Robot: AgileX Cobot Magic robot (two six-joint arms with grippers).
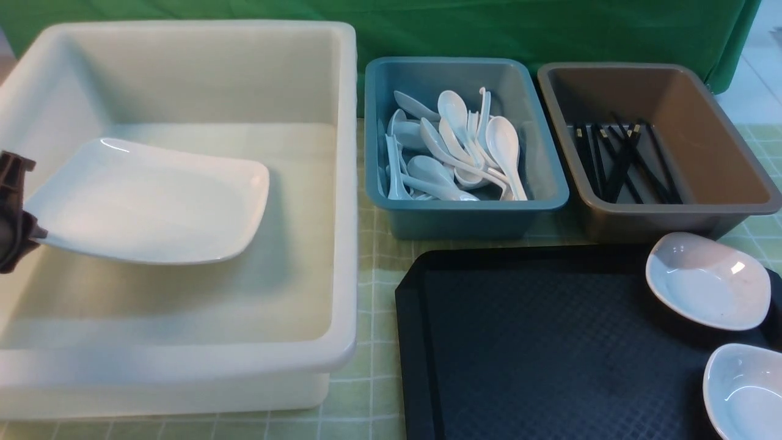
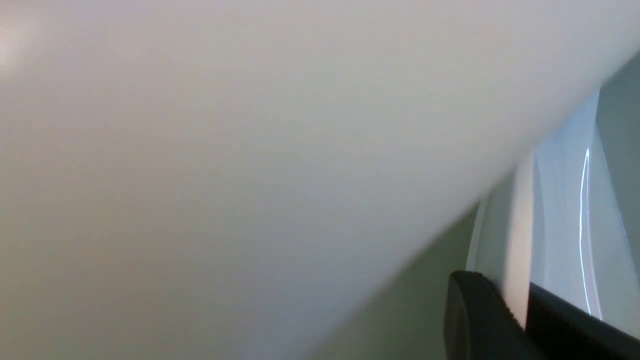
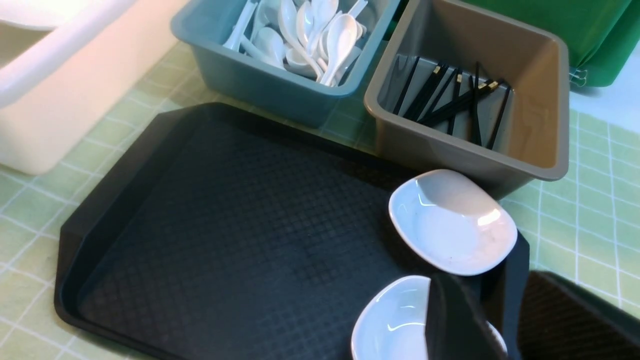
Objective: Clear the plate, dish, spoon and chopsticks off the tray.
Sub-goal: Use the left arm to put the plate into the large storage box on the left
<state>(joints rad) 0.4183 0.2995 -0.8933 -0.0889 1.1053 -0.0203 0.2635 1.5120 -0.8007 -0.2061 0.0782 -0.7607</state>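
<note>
**The plate [image 1: 153,201] is held over the white bin [image 1: 342,183] by the left gripper [image 1: 18,211].**

Its edge is pinched by the closed jaws, and it hangs tilted above the bin's floor, away from the tray [image 1: 519,342]. It should be lowered nearly flat before the grip is released, so that nothing is chipped. Two small dishes [image 1: 708,281] lie on the tray; the right gripper [image 3: 505,320] is partly open.

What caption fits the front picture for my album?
Left pincer holds the plate over the white bin; two dishes wait on the tray.
</note>
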